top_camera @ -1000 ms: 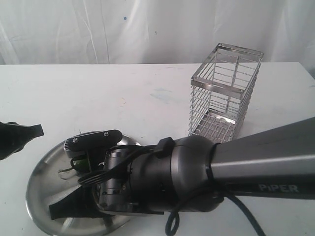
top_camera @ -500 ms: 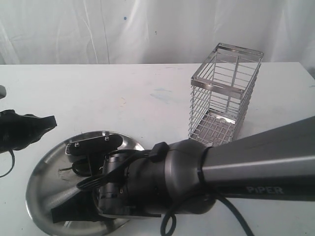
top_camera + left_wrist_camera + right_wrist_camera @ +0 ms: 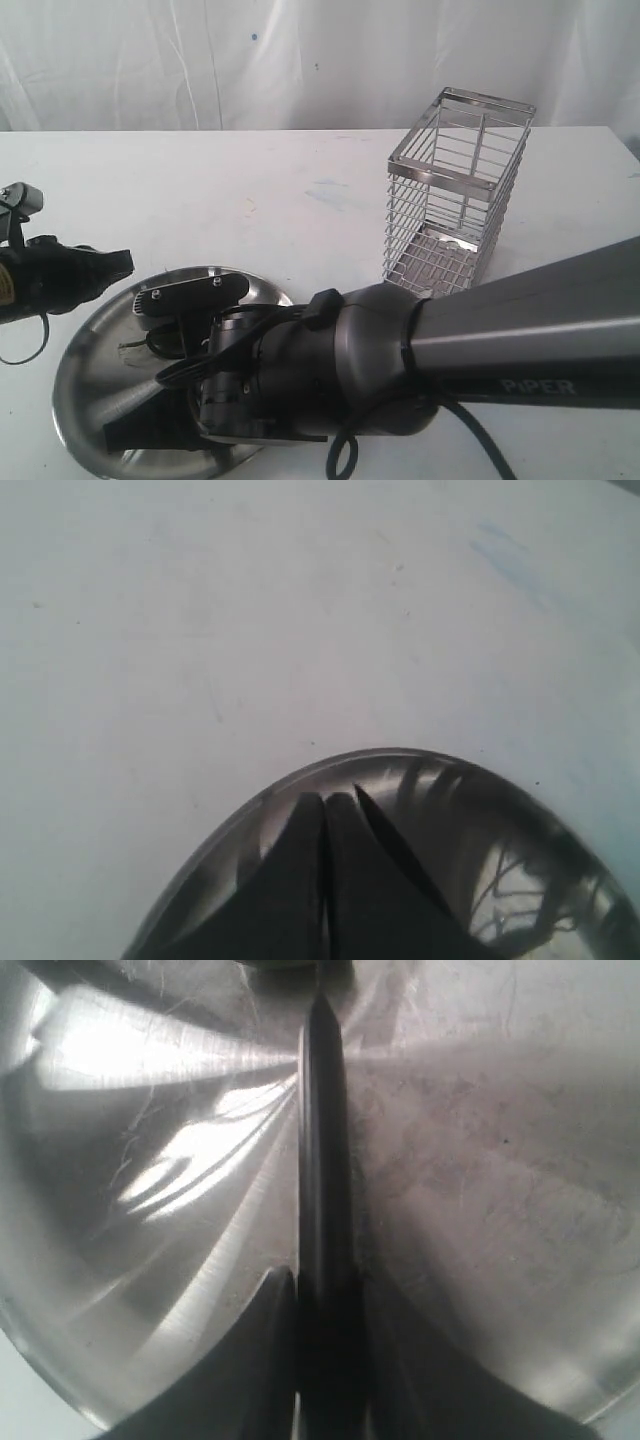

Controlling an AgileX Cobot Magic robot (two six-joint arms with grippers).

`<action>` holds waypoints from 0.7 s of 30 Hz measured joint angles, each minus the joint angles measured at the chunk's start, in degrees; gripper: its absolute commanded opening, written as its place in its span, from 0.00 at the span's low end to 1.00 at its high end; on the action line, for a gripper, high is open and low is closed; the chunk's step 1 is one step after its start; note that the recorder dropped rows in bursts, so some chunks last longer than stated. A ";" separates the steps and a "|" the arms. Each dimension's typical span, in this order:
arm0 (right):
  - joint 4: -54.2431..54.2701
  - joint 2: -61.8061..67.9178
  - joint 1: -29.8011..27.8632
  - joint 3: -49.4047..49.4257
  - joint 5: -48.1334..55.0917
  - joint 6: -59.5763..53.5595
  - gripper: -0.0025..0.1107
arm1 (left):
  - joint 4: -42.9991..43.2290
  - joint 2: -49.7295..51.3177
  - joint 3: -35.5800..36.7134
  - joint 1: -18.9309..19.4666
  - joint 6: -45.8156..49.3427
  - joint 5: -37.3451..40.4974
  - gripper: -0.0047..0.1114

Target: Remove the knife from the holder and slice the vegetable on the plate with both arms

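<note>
Steadily, lower slim dark-bladed knife (image 3: 322,1140) pinched in right claw (image 3: 325,1285) squarely across small green pepper (image 3: 280,964) on shiny round steel plate (image 3: 480,1160), pressed-together left claw (image 3: 323,800) coming in over the plate rim.

left gripper (image 3: 122,266): being carried in toward 3 o'clock, tips being brought over the plate (image 3: 85,345) rim | right arm (image 3: 500,340): being shifted slightly toward 8 o'clock

The right arm (image 3: 520,330) has a smooth grey link marked PIPER, a looped black cable (image 3: 345,455) and a black bracket (image 3: 190,290) with 2 screws (image 3: 154,293) — the left arm (image 3: 60,275) is black, with a yellow label (image 3: 5,287).
</note>
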 measured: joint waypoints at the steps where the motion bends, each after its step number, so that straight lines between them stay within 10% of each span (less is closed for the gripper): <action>1: 0.00 0.00 0.00 0.00 0.00 0.00 0.02 | 0.60 0.68 -0.71 0.00 -0.88 -1.06 0.04; 21: 0.00 0.00 0.00 0.00 0.00 0.00 0.02 | 8.96 9.86 -12.40 -9.25 -5.52 4.51 0.04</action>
